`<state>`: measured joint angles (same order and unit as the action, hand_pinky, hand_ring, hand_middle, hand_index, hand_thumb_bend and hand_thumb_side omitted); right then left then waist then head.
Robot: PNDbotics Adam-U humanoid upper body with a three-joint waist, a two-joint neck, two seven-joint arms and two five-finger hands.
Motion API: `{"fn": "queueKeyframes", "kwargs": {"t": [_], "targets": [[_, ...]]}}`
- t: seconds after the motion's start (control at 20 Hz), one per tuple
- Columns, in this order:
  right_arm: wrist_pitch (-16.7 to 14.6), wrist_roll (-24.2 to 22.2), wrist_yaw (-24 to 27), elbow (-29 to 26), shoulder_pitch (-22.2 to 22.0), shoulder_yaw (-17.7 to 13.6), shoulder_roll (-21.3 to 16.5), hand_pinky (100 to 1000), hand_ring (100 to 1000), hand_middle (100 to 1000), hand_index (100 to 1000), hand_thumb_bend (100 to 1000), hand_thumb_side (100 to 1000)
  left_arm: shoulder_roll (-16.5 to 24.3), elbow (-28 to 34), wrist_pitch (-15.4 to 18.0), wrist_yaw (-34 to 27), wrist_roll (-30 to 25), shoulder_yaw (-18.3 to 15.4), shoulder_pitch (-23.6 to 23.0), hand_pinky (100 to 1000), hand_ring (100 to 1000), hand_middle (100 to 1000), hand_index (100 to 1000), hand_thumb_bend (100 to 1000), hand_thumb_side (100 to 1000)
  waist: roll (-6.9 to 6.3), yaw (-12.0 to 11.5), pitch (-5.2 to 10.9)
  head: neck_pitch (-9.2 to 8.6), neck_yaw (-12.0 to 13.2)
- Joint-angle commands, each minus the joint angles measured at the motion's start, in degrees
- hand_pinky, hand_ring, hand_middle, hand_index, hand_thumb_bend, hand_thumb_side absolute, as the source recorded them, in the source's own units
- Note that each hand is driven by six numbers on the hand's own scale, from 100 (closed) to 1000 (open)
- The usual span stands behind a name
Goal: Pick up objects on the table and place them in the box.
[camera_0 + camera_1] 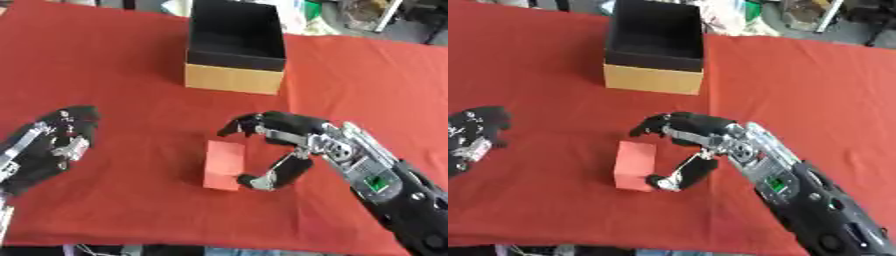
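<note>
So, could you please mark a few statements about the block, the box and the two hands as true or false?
1. The red block lies inside the box. False: it is on the cloth, nearer than the box.
2. The right hand is curled beside the block. True.
3. The left hand holds the block. False: it is far to the left of it.
4. The box is open on top. True.

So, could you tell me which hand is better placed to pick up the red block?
The right hand: its fingers and thumb already curve around the red block, with the box beyond it. The left hand rests apart near the left edge.
</note>
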<state>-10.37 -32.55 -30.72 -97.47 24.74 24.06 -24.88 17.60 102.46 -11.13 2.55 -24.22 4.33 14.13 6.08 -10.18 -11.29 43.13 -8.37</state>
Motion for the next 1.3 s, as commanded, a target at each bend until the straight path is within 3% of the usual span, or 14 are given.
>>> {"fn": "queueKeyframes", "kwargs": {"t": [0.05, 0.8, 1.0, 1.3], "targets": [[-0.2, -0.2, -0.7, 0.0, 0.9, -0.2, -0.3, 763, 893, 856, 942, 316, 322, 0.3, 0.6, 0.1, -0.1, -0.3, 0.0, 0.7, 740, 863, 804, 880, 100, 413, -0.48, 0.0, 0.61, -0.43, -0.2], [-0.5, -0.3, -1.5, 0.9, 1.0, 0.0, -0.1, 754, 880, 842, 938, 306, 310, 0.2, 0.6, 0.1, 0.0, -0.4, 0.0, 0.8, 740, 864, 805, 881, 100, 415, -0.47, 0.0, 0.49, -0.53, -0.4], [-0.3, 0.0, -1.5, 1.0, 1.0, -0.1, 0.0, 742, 858, 814, 932, 297, 300, 0.2, 0.6, 0.0, 0.0, -0.3, 0.0, 0.7, 740, 864, 806, 881, 100, 415, -0.44, -0.1, 0.43, -0.52, -0.4], [0.2, 1.1, -1.7, 0.9, 0.9, -0.3, 0.1, 703, 808, 692, 901, 259, 215, 0.2, 0.6, 0.0, 0.0, -0.3, 0.0, 0.7, 741, 864, 806, 881, 100, 418, -0.4, -0.1, 0.39, -0.57, -0.4]]}}
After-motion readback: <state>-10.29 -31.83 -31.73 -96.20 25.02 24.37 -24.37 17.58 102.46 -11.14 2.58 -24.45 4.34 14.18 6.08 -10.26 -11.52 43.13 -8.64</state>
